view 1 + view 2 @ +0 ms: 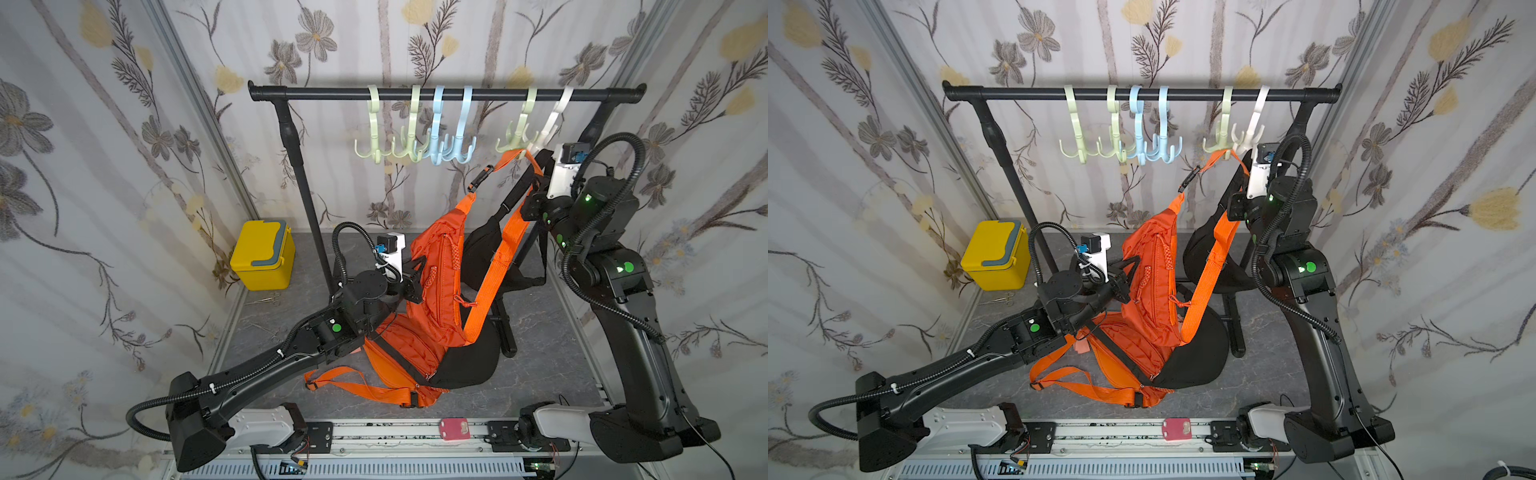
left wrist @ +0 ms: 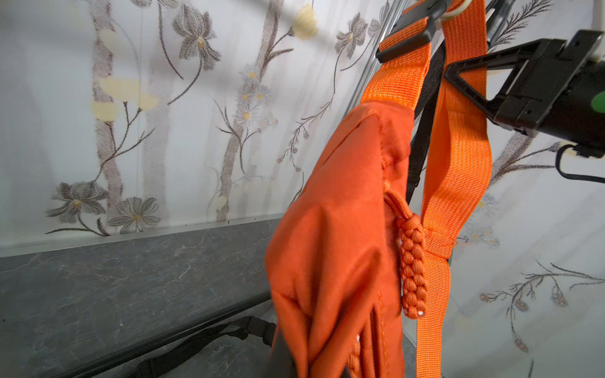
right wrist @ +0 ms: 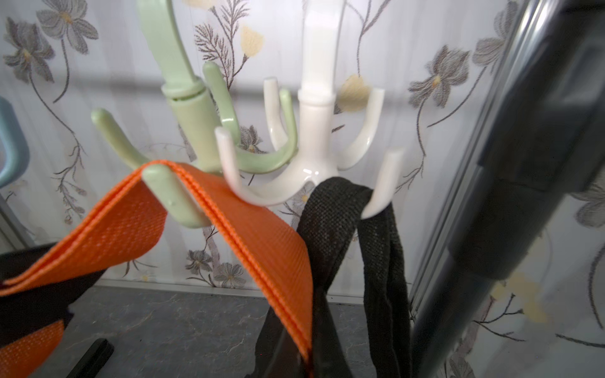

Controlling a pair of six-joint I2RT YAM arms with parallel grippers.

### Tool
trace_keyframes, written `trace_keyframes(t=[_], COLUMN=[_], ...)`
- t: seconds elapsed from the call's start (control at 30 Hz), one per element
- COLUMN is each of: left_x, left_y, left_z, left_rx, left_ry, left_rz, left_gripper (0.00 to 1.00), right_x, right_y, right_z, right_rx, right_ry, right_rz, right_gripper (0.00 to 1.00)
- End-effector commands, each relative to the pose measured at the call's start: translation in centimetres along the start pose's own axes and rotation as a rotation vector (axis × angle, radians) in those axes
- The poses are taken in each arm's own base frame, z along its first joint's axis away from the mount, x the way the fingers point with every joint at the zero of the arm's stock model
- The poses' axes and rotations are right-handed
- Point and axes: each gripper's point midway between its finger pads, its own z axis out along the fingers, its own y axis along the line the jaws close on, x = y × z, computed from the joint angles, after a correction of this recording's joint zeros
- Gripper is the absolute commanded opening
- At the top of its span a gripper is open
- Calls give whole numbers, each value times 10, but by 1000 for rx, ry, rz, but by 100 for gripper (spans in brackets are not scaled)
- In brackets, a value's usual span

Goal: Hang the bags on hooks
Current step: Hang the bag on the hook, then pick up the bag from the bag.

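The orange bag (image 1: pixel 436 266) (image 1: pixel 1150 266) hangs tilted above the table by its orange strap (image 1: pixel 498 257) (image 3: pixel 255 235). The strap is draped over a prong of the pale green hook (image 1: pixel 517 139) (image 3: pixel 193 131) on the black rail (image 1: pixel 415 93). My left gripper (image 1: pixel 415 278) (image 1: pixel 1125 278) is shut on the bag's side fabric (image 2: pixel 327 261), which hides its jaws in the left wrist view. My right gripper (image 1: pixel 536 191) (image 2: pixel 471 75) is shut on the strap just below the hook. The strap runs down out of the right wrist view.
A black bag (image 1: pixel 482 245) hangs by a black strap (image 3: pixel 330 229) from the white hook (image 3: pixel 317 131) beside the green one. A second orange bag (image 1: pixel 399 357) and a black one (image 1: pixel 469 361) lie on the table. Several other hooks (image 1: pixel 436 137) hang further left. A yellow box (image 1: pixel 264 255) stands back left.
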Motion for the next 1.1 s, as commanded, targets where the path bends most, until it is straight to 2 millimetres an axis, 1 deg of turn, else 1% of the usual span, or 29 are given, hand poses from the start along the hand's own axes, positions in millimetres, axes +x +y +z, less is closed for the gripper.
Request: trace_keyframes(t=[0.0,0.1,0.23,0.27,0.3,0.33,0.37,0.43,0.5,0.53,0.6,0.7,0.73,0.77,0.8,0.87,0.9,0.93,1.0,1.07], left_x=[-7,3,18,21,26,29,33,39,41,43,44,48,55,54,59,78,88,100,123,147], left_y=[-17,-25,-30,-30,-29,-29,-28,-23,-18,-16,-10,5,14,22,31,57,71,86,109,125], left_z=[13,27,40,42,44,44,43,41,36,32,25,10,5,-4,-9,-20,-25,-31,-43,-56], left_rx=[70,105,128,130,130,130,129,119,106,97,79,32,0,-28,-57,-134,-172,-218,-281,-317], left_ry=[-26,6,46,54,65,73,81,92,94,95,95,97,108,102,111,152,176,207,257,295], left_rz=[-43,-51,-66,-68,-68,-70,-70,-74,-79,-82,-88,-100,-107,-121,-132,-166,-192,-223,-282,-332], left_gripper=[0,0,0,0,1,15,25,52,68,73,80,83,84,84,85,85,85,85,85,85], right_x=[-18,-19,-15,-14,-13,-12,-10,-7,-3,-1,4,15,22,31,39,64,73,87,116,150], right_y=[-28,-42,-48,-47,-44,-41,-39,-35,-31,-30,-28,-23,-21,-20,-20,-21,-21,-23,-14,4], right_z=[-13,-23,-29,-29,-30,-31,-32,-35,-36,-38,-39,-43,-44,-45,-47,-50,-52,-54,-56,-59], right_rx=[128,182,196,188,173,154,141,112,90,81,64,34,24,18,21,40,51,72,57,22], right_ry=[-89,-110,-111,-110,-113,-119,-121,-133,-131,-129,-120,-99,-90,-80,-79,-69,-67,-51,-17,30], right_rz=[45,56,51,48,40,39,39,42,51,53,62,84,99,110,121,155,165,183,213,218], right_gripper=[0,1,3,5,10,16,20,31,40,44,50,61,64,66,68,70,71,72,73,75])
